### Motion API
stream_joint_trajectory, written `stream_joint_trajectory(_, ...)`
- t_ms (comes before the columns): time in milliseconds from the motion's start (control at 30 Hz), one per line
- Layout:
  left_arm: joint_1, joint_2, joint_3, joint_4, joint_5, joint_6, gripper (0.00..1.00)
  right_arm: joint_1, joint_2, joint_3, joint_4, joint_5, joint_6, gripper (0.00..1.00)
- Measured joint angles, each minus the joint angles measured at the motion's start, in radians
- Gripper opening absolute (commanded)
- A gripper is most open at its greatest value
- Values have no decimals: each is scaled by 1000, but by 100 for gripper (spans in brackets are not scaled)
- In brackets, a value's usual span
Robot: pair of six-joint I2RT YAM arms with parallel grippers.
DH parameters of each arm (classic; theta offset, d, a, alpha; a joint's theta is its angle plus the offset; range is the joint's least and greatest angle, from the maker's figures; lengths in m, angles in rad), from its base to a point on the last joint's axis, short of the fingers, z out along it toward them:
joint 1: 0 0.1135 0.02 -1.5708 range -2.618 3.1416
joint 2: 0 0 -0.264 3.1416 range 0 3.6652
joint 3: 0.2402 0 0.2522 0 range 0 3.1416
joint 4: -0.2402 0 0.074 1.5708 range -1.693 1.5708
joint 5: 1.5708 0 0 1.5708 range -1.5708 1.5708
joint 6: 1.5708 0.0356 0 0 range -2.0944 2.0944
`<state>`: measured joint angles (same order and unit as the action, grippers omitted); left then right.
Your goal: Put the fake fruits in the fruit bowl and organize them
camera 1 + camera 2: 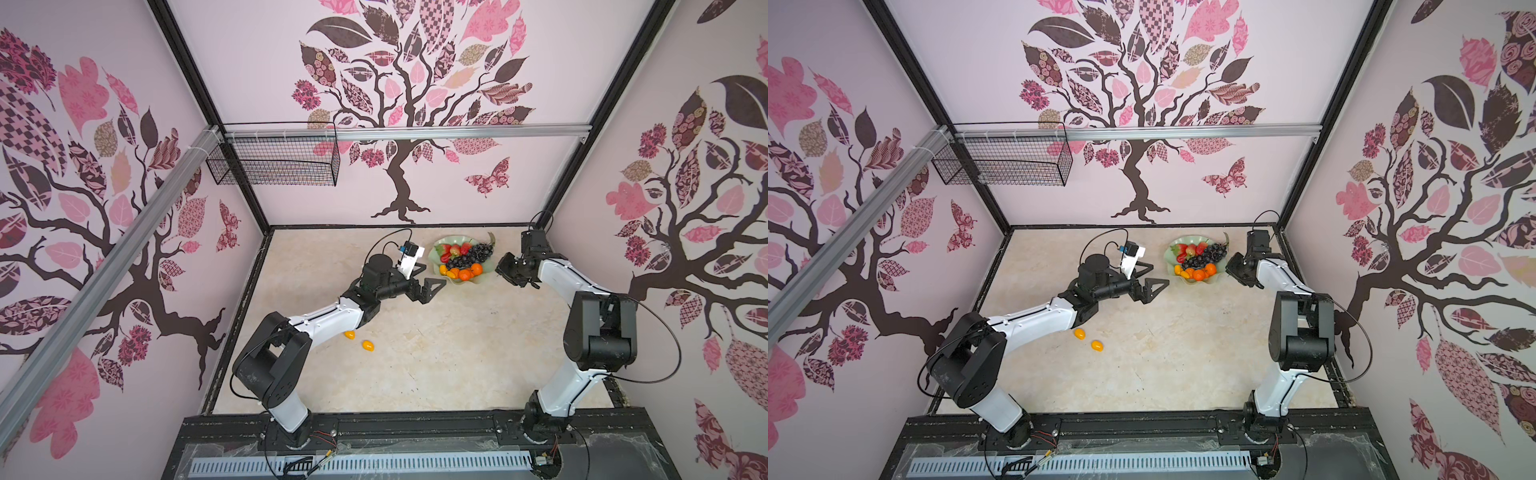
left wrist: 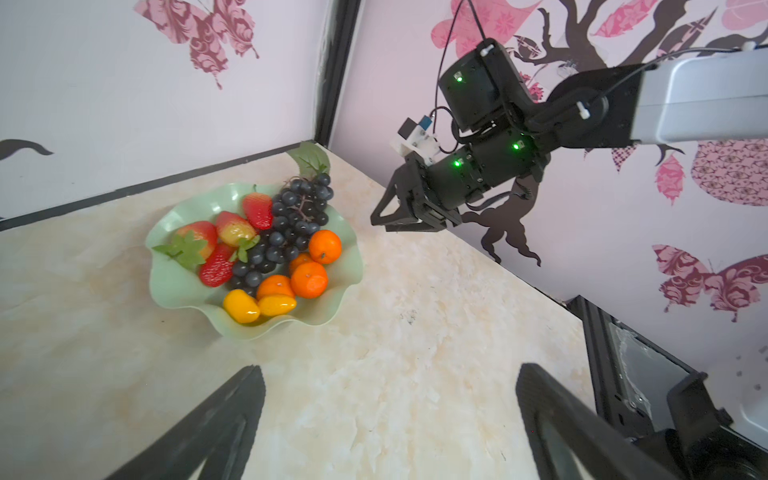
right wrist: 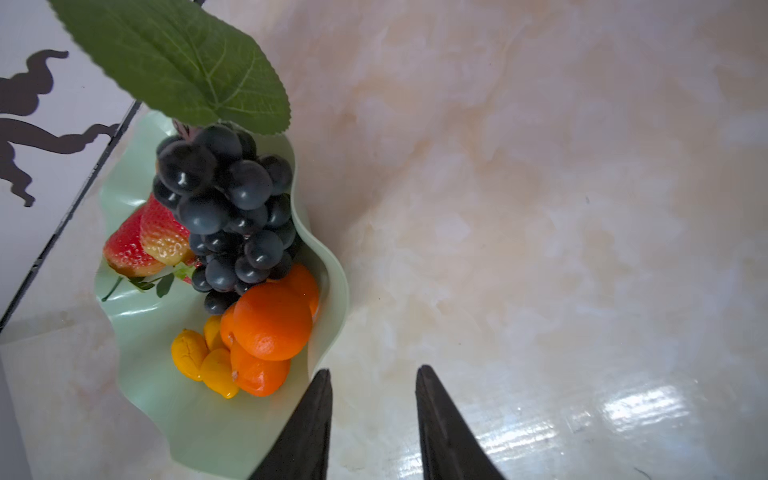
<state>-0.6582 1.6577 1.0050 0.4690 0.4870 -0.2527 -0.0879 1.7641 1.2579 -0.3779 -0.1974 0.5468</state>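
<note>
a: where did the fruit bowl [image 1: 454,238] sit?
b: on the bench [image 1: 436,365], a little right of centre in both top views. the grape bunch [image 1: 473,254] lay across its middle, with strawberries [image 1: 453,250] at its upper left, and tangerines [image 1: 468,272] and three kumquats [image 2: 241,306] along its lower edge.
a: was anything outside it?
b: two loose kumquats [image 1: 367,345] lay close together on the bench, lower left of the bowl and well apart from it.
a: and the arms?
b: the left end effector [image 1: 435,275] hung just left of the bowl, jaws wide apart and empty. the right end effector [image 3: 374,370] hovered at the bowl's right edge, jaws partly apart with nothing between them.
</note>
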Motion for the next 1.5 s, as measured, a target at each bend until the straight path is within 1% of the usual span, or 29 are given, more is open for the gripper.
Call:
stream_joint_trajectory(167, -33, 1, 0, 0, 2, 18, 99, -13, 53, 65, 3, -55, -4, 37)
stream_joint_trajectory(367, -35, 6, 0, 0, 3, 22, 98, -18, 132, 128, -6, -93, -20, 37)
stream_joint_trajectory(600, -35, 8, 0, -8, 3, 23, 99, -20, 191, 173, -26, -124, -42, 34)
stream_joint_trajectory(733, -35, 8, 0, -14, 3, 29, 99, -20, 212, 177, -42, -131, -50, 33)
stream_joint_trajectory(1000, -35, 8, 0, -31, 3, 42, 99, -20, 240, 177, -60, -153, -56, 26)
stream_joint_trajectory(1100, -35, 8, 0, -38, 3, 45, 98, -20, 240, 177, -58, -171, -58, 25)
stream_joint_trajectory(1200, -35, 8, 0, -40, 3, 47, 99, -20, 240, 177, -59, -188, -65, 22)
stream_joint_trajectory(1500, -28, 8, 0, -48, 3, 47, 99, -19, 240, 163, -44, -224, -101, 18)
